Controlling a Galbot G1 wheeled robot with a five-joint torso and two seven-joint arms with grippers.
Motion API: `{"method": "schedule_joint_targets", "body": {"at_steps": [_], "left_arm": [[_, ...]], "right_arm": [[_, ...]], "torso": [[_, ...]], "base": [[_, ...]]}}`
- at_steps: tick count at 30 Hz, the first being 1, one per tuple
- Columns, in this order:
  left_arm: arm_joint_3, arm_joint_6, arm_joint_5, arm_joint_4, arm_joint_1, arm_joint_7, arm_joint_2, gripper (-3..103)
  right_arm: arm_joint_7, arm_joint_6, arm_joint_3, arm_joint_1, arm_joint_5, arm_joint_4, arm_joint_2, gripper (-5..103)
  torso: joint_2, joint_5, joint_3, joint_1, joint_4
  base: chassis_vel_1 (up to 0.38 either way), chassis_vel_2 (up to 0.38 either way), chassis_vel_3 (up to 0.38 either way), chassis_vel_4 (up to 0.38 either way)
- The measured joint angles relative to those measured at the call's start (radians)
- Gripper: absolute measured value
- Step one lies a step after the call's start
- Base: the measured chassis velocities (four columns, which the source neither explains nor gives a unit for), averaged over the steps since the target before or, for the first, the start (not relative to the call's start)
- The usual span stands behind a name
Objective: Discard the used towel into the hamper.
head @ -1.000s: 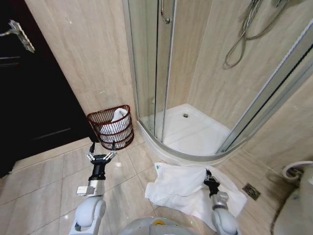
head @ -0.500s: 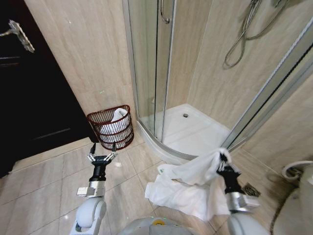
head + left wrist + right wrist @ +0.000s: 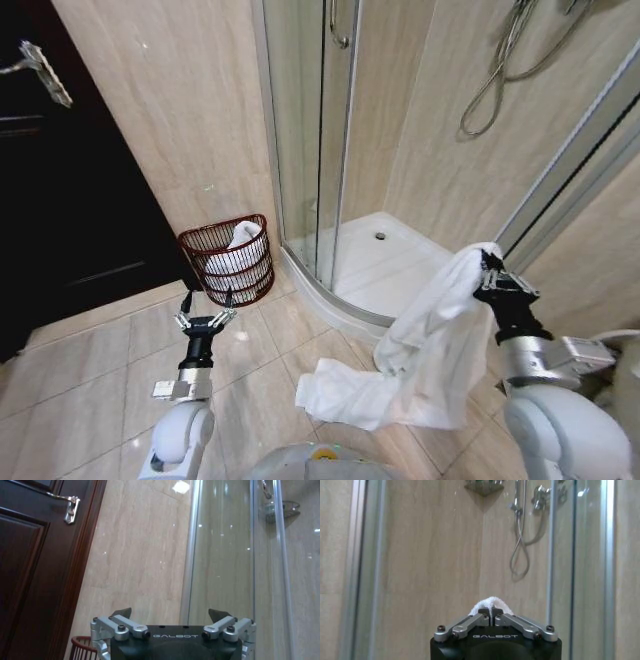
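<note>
Jaws of right gripper [image 3: 489, 266] clamped on white towel [image 3: 435, 335], held up in front of the shower enclosure [image 3: 400, 150]; its lower end drapes onto the floor tiles [image 3: 90, 370]. Left gripper [image 3: 205, 303] jaws spread, holding nothing, hovering low just in front of the hamper [image 3: 228, 259]. Hamper sits against the wall by the dark door [image 3: 70, 190], white cloth [image 3: 240, 245] inside it.

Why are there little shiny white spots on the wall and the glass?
Left wrist view: lamps glint on the clear glass shower panel and glossy beige tiled wall. Head view: faint sparkles on that wall; the shiny floor tiles mirror light too.
</note>
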Motion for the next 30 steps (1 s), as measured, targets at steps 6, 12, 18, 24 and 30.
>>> {"method": "schedule_joint_targets", "body": {"at_steps": [6, 12, 18, 24, 30], "left_arm": [[0.005, 0.022, -0.005, -0.001, -0.004, -0.005, 0.013, 100], [0.007, 0.041, -0.008, -0.022, -0.006, -0.010, 0.023, 100], [0.003, 0.063, -0.011, -0.035, -0.003, -0.008, 0.033, 100], [0.002, 0.074, -0.008, -0.036, -0.005, 0.009, 0.041, 100], [0.005, 0.077, 0.000, -0.031, -0.011, 0.018, 0.042, 100]], "right_arm": [[-0.009, 0.004, -0.068, 0.008, -0.051, -0.005, 0.018, 2], [-0.052, 0.040, -0.097, -0.009, -0.109, -0.008, 0.031, 2], [-0.079, 0.076, -0.146, -0.005, -0.167, -0.010, 0.051, 2], [-0.089, 0.092, -0.164, -0.001, -0.209, -0.010, 0.064, 2], [-0.089, 0.095, -0.159, 0.003, -0.208, -0.011, 0.060, 2]], "torso": [[0.000, -0.0003, 0.000, 0.000, 0.0001], [0.000, -0.0003, 0.000, 0.000, 0.0000], [0.000, -0.0002, 0.000, 0.000, 0.0002], [0.000, -0.0002, 0.000, 0.000, 0.0001], [0.000, -0.0002, 0.000, 0.000, 0.0000]], "base": [[0.000, 0.000, 0.000, 0.000], [0.000, 0.000, 0.000, 0.000], [0.000, 0.000, 0.000, 0.000], [0.000, 0.000, 0.000, 0.000], [0.000, 0.000, 0.000, 0.000]]}}
